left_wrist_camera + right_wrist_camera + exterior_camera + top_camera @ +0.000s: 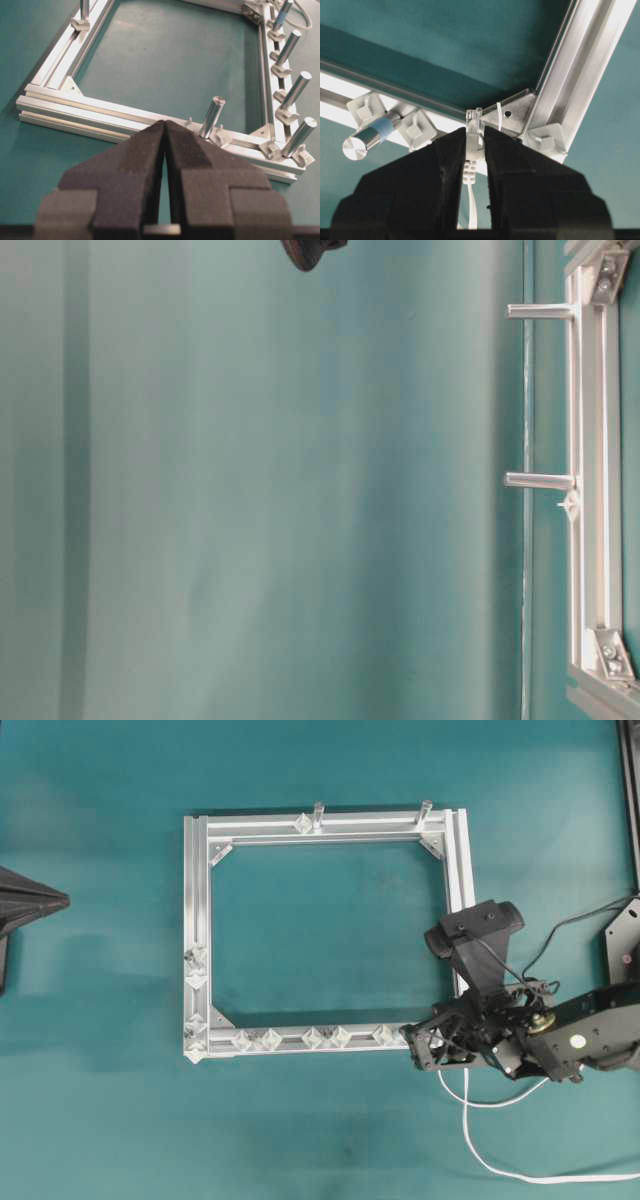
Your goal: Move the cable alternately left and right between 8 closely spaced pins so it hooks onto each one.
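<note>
My right gripper [412, 1042] [474, 134] hovers at the front right corner of the aluminium frame [330, 825]. It is shut on the pale plug [474, 127] at the tip of the white cable [467, 1125] [472, 210]. The plug pokes out just past the fingertips, over the corner bracket. The cable trails off the table's right edge. The pins [312, 1038] [295, 90] stand in a row along the frame's front rail, and one with a blue band [367, 137] lies just left of the plug. My left gripper [58, 902] [165, 126] is shut on nothing, well left of the frame.
Two taller silver posts [318, 815] [540, 480] stand on the frame's far rail. More studs [195, 970] sit on its left rail. Black wires [570, 920] loop by the right arm. Green table surface [330, 930] shows inside the frame.
</note>
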`<move>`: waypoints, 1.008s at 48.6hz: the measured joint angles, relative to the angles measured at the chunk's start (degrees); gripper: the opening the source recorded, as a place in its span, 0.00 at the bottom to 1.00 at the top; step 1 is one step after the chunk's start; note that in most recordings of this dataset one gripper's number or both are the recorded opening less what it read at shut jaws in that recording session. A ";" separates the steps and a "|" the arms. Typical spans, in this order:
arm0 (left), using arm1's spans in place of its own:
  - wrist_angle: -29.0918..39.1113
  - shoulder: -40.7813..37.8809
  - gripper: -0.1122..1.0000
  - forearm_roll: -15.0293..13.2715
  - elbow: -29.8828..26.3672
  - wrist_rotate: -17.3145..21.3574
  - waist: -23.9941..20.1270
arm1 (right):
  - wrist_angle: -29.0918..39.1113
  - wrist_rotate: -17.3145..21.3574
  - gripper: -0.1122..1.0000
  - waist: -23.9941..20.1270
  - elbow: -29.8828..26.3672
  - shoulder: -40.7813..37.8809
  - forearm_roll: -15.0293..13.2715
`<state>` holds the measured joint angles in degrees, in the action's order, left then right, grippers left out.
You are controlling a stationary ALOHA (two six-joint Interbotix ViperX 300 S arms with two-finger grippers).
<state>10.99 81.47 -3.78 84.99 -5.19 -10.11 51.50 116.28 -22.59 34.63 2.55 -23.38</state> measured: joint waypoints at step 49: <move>0.00 0.00 0.10 0.00 0.00 0.00 0.00 | 0.00 -2.81 0.24 4.92 0.00 0.00 -3.34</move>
<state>10.99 81.47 -3.78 84.99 -5.19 -10.11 51.50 113.47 -17.67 34.63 2.55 -26.72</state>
